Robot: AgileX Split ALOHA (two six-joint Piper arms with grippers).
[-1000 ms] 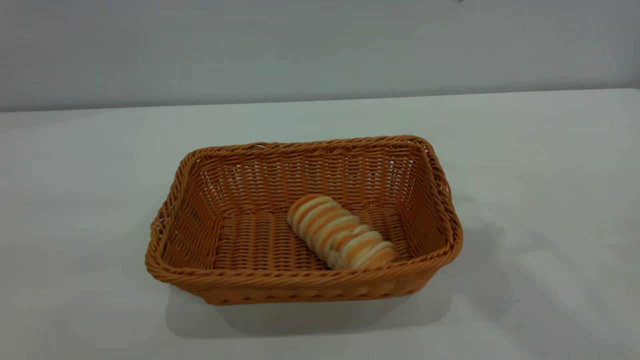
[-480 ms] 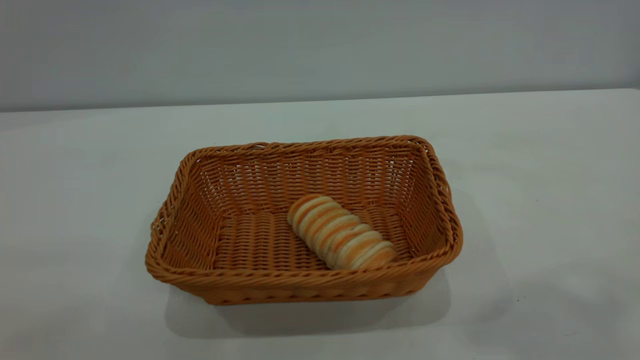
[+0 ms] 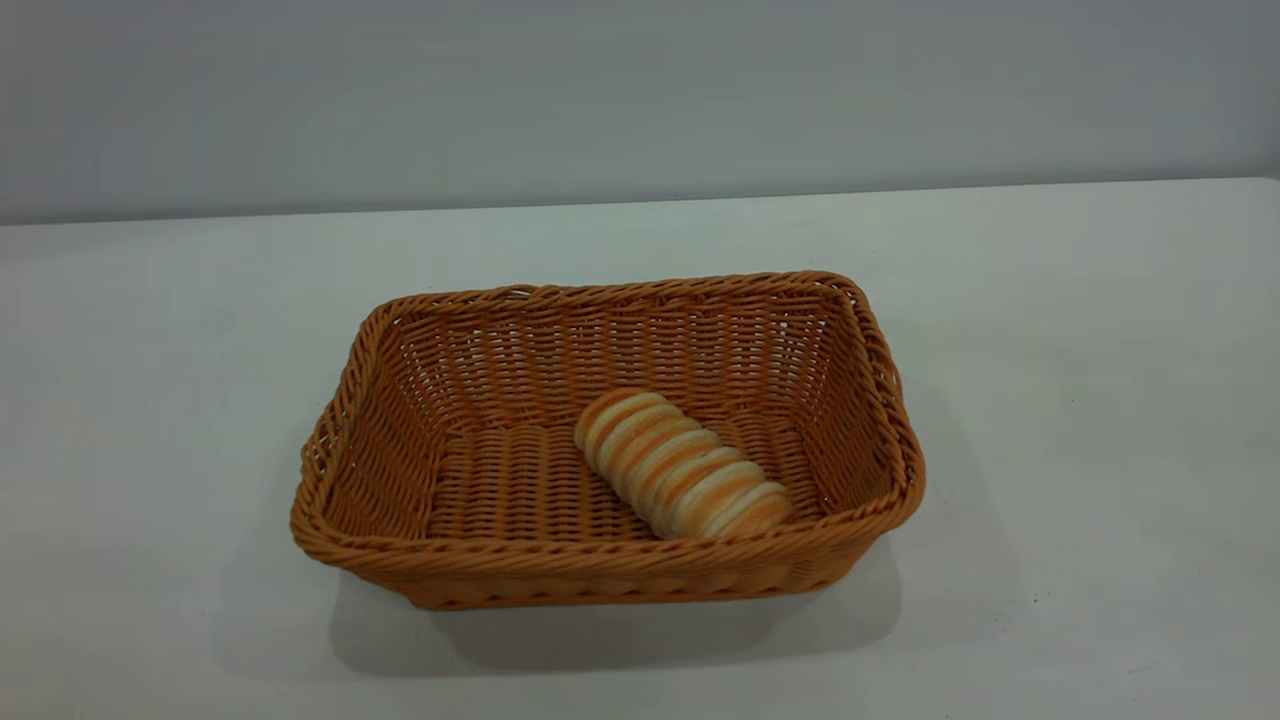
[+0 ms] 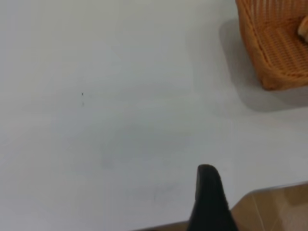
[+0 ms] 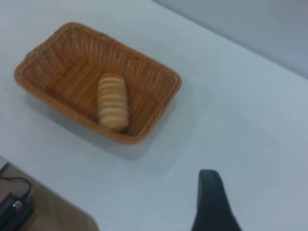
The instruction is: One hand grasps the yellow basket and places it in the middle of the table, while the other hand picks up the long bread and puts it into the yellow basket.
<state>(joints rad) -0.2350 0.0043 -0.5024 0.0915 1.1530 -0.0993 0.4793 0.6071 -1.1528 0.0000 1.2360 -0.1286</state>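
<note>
The yellow basket point(image 3: 600, 562) stands near the middle of the white table point(image 3: 1100, 400). The long bread point(image 3: 683, 465) lies slantwise on its floor, toward the right end. Neither gripper shows in the exterior view. In the left wrist view a black part of my left gripper point(image 4: 209, 202) hangs over bare table near the table's edge, far from the basket's corner point(image 4: 274, 48). In the right wrist view a black part of my right gripper point(image 5: 211, 202) is high above the table, well away from the basket point(image 5: 120, 137) and the bread point(image 5: 113, 101). Both hold nothing that I can see.
A grey wall point(image 3: 640, 100) runs behind the table. The table's edge and brown floor point(image 4: 274, 207) show in the left wrist view. A black device with a cable point(image 5: 12, 207) lies on the floor past the table's corner in the right wrist view.
A small dark bit at the top edge of the exterior view has gone. The faint shadow on the table right of the basket has faded. Basket and bread have not moved.
</note>
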